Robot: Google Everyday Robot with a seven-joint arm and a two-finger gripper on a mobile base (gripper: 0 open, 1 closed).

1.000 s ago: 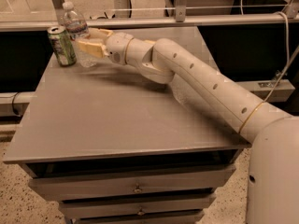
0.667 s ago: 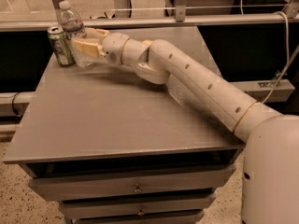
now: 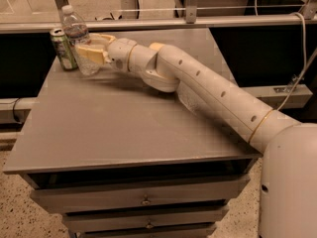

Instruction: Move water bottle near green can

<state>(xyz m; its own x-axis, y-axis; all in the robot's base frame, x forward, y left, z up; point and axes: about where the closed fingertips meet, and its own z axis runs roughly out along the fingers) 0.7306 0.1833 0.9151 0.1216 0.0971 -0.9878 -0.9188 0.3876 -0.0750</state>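
The water bottle stands upright at the far left corner of the grey table, clear with a white cap. The green can stands just to its left, nearly touching it. My gripper reaches in from the right. Its tan fingers sit on either side of the bottle's lower half, opening. The bottle's base is at or just above the table top.
The table is a drawer cabinet with handles at the front. A metal rail runs behind the table. My white arm crosses the right half of the table top. A cable hangs at the right.
The gripper and bottle have shifted slightly left, closer to the can. The can has not moved.
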